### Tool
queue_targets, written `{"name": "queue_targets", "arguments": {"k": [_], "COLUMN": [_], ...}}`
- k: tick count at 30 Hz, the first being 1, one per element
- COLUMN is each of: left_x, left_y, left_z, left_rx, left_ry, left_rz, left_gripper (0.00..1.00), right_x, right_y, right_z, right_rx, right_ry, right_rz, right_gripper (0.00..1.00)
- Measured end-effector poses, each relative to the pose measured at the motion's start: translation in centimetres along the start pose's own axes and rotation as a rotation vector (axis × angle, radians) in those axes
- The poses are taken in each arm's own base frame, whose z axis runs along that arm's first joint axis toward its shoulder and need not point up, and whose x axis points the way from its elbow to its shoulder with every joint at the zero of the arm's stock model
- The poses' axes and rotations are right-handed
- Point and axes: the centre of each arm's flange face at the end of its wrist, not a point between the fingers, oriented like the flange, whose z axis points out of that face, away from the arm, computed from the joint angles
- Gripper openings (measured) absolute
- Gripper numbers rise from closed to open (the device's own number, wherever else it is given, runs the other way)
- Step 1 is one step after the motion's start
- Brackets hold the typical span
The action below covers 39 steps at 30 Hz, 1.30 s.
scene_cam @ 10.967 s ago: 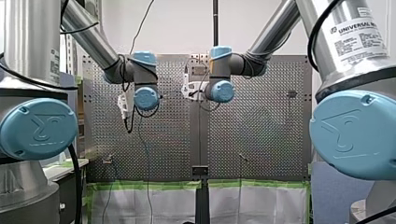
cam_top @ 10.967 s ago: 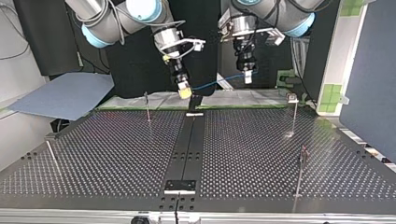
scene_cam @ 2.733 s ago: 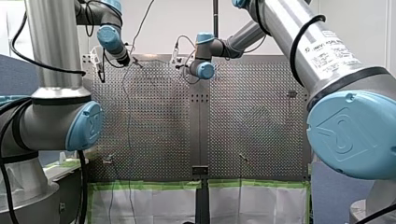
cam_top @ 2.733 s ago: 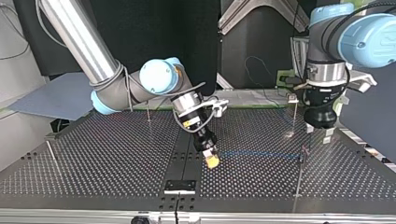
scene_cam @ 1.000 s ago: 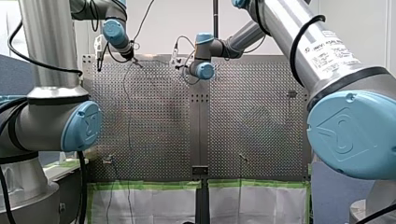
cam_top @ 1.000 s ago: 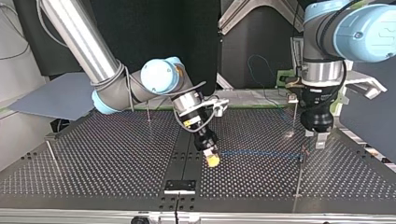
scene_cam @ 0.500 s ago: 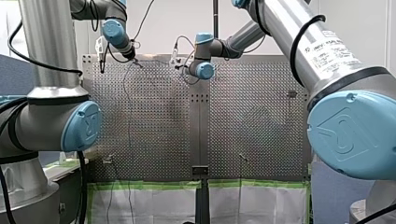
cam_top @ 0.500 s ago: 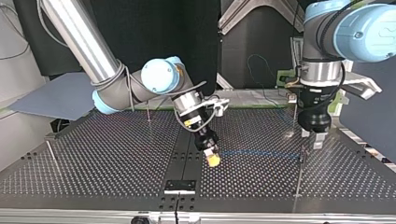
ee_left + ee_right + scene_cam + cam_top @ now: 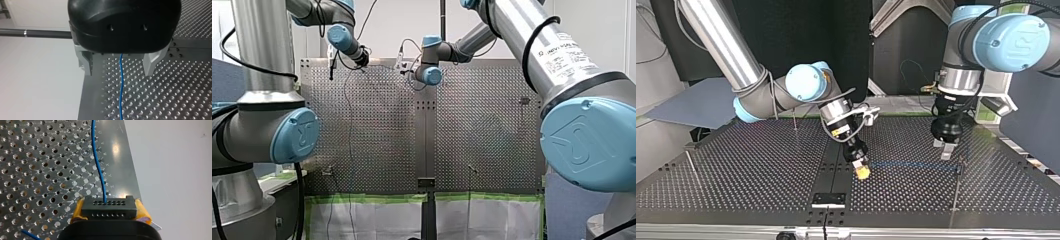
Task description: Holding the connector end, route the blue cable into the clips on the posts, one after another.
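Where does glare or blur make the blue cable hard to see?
Right wrist view: the blue cable and connector are sharp, but the perforated table glares beside them. Top view: the cable is thin and faint. Front view: I cannot make it out.

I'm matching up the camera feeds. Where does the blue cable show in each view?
Front view: cannot pick it out.
Top view: the blue cable runs level from my right hand to the post at the right.
Left wrist view: it runs ahead between the open fingers of my left hand.
Right wrist view: it leaves the connector held in yellow pads.
Shared landmark: the perforated table.
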Motion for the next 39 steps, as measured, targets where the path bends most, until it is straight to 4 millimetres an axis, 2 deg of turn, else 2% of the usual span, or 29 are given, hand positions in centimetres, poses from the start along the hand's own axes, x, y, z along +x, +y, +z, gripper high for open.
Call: {"name": "queue_targets", "arguments": {"k": [7,10,17,35,39], "left_x": [-1.0,-0.8,1.0,1.2,2.1], "left_y": [-2.2,-2.2,-1.7,-1.5,-1.6], "left_z": [1.5,2.5,4.2,7.3,8.3], "left_rx": [-0.005,-0.031,-0.068,-0.107,-0.112], "left_ry": [-0.026,-0.021,0.016,-0.029,-0.021], "left_rz": [-0.005,-0.008,-0.004,-0.015,-0.014], "left_gripper": [1.00,1.00,1.00,1.00,1.00], "right_x": [0.0,0.0,0.0,0.0,0.0], "right_y": [0.0,0.0,0.1,-0.3,-0.4], "right_z": [0.0,0.0,0.0,0.0,0.0], "right_rx": [0.006,0.007,0.007,0.013,0.014], "right_ry": [-0.001,-0.001,0.000,0.001,0.001], "right_rz": [0.000,0.000,-0.001,0.000,0.001], "right_gripper": [0.00,0.00,0.00,0.00,0.00]}}
